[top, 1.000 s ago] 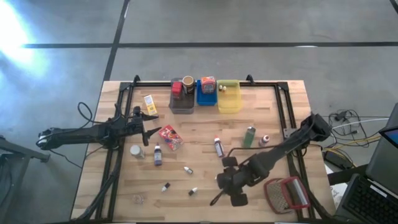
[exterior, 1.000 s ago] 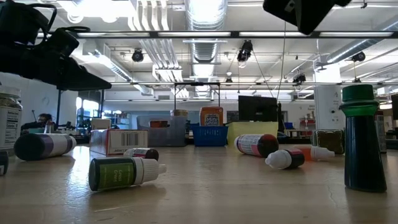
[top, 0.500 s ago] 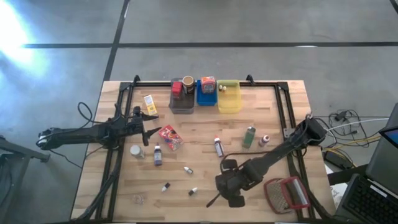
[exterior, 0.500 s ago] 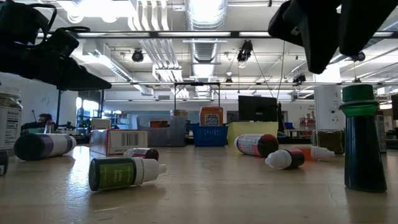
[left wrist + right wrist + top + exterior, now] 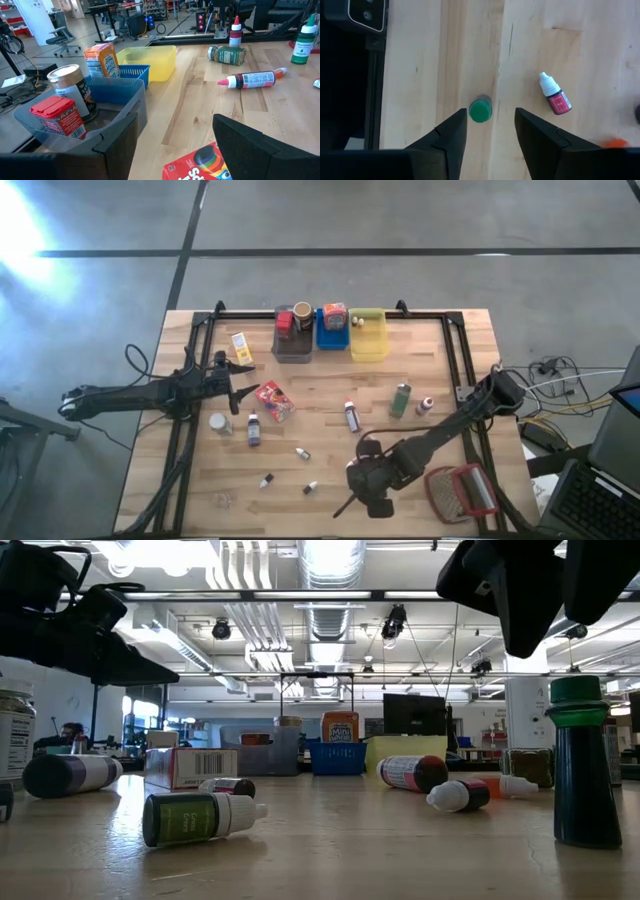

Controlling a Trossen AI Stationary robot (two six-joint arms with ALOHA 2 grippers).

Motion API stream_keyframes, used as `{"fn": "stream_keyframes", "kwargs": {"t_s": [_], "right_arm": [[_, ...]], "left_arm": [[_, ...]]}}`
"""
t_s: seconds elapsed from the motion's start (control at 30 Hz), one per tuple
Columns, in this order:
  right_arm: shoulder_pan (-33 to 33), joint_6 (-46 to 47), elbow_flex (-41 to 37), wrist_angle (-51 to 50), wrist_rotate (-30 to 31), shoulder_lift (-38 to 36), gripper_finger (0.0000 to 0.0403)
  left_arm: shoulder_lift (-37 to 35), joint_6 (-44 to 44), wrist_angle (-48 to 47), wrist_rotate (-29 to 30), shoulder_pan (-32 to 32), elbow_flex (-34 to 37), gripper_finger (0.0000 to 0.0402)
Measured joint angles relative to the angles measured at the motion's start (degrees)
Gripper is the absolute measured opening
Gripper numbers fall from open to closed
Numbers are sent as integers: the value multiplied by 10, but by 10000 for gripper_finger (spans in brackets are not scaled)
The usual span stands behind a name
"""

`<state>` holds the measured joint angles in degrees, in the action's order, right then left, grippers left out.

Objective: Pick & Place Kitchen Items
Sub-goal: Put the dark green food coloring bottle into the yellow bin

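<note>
Green-capped bottle [image 5: 480,110] is standing upright on the wooden table [image 5: 330,465], straight below the right gripper [image 5: 491,114]. Its cap is showing in the gap between the fingers and is touching neither of them. The right gripper is hanging above it with its fingers spread apart and gripping nothing. In the low view its dark bulk is hovering over the bottle's top. A little to one side of this gripper, a small red bottle [image 5: 554,94] with a white cap is lying flat, well clear of the fingers.

Far across the table, the left gripper [image 5: 243,392] is waiting with its fingers parted wide and empty. The red packet [image 5: 275,400] is lying just ahead of them. Beyond that gripper, the grey bin [image 5: 107,102], the blue bin [image 5: 134,74] and the yellow bin [image 5: 152,59] are sitting side by side.
</note>
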<state>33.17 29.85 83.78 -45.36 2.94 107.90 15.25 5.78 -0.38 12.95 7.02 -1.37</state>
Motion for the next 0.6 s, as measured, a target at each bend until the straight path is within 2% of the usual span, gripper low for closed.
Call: {"fn": "stream_keyframes", "kwargs": {"t_s": [0.27, 0.6], "right_arm": [[1, 0, -7, 20, 1, 0, 187], [3, 3, -35, 58, 1, 0, 170]], "left_arm": [[0, 0, 0, 0, 0, 0, 261], [0, 0, 0, 0, 0, 0, 261]]}}
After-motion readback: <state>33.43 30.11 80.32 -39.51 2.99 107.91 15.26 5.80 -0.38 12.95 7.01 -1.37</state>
